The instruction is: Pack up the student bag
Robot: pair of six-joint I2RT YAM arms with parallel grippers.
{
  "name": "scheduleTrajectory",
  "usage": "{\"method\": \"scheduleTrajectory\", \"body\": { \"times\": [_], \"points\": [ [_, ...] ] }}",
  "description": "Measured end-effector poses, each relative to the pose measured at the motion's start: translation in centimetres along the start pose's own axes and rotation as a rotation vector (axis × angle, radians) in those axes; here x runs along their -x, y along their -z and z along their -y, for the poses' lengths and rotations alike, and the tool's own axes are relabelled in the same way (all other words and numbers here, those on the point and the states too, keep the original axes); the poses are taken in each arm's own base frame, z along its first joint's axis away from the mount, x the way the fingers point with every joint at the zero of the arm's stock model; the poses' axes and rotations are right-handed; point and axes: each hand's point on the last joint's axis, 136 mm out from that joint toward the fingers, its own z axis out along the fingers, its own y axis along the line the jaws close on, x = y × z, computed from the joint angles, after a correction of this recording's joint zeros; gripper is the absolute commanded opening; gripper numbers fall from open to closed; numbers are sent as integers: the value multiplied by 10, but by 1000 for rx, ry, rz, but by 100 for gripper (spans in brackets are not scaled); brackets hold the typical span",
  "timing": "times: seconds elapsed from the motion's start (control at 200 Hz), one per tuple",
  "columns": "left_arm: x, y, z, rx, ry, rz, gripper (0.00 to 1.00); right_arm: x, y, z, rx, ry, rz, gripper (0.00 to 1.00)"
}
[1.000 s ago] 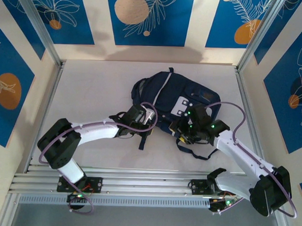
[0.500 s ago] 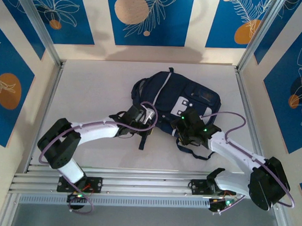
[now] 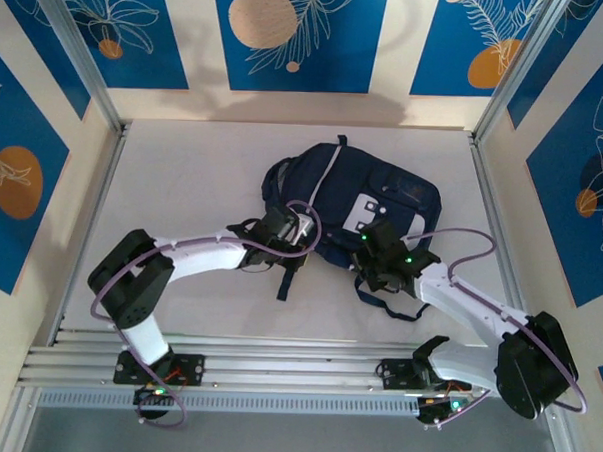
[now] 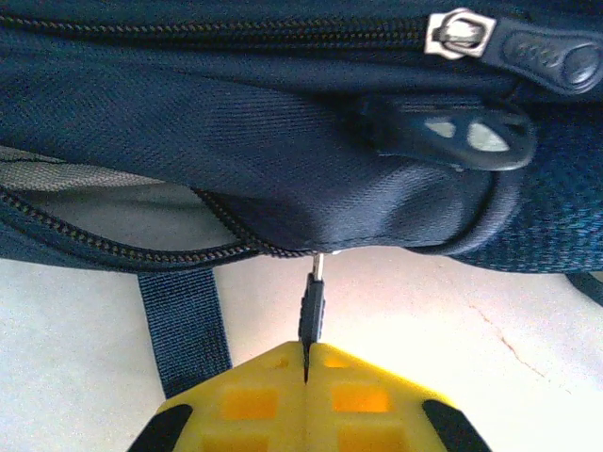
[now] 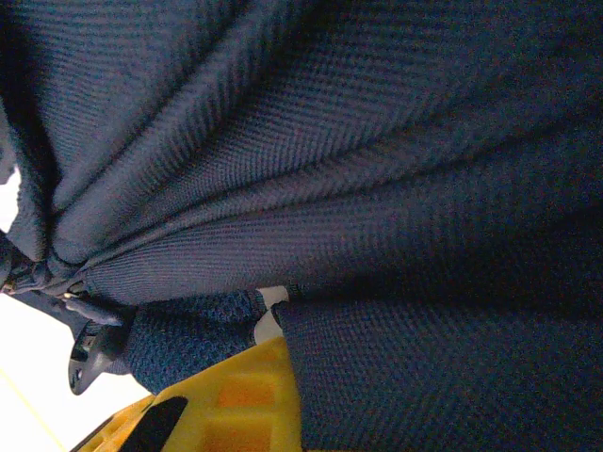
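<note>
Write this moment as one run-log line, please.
left gripper: shut on zip pull | right gripper: shut on student bag fabric | zip: partly open

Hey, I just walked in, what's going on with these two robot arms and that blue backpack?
Both arms are working on the student bag, which lies flat on the table. The left end effector is pinched shut on a zipper pull at the bag's near edge, next to a partly open zip showing grey lining. The right end effector appears closed on the bag's navy fabric.

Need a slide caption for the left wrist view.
Left gripper shut on the zip pull of the student bag, zip partly open.
</note>
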Motion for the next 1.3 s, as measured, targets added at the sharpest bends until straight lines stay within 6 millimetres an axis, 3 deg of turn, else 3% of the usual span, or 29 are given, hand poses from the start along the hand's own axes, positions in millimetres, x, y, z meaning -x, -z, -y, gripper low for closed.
{"method": "scheduleTrajectory", "body": {
  "times": [0.24,0.405,0.56,0.66,1.3],
  "points": [
    [1,-1,-1,3,1,3,0,3,0,7,-6,9,7,0],
    [4,-3,8,-48,-4,9,0,3,0,6,-4,23,1,0],
    [8,-3,12,-73,1,39,36,3,0,6,-4,30,-6,0],
    [3,-1,9,-70,10,48,46,2,2,5,6,25,-15,0],
    [3,-21,22,-17,-40,107,46,3,7,-1,19,-41,-71,0]
  ]
}}
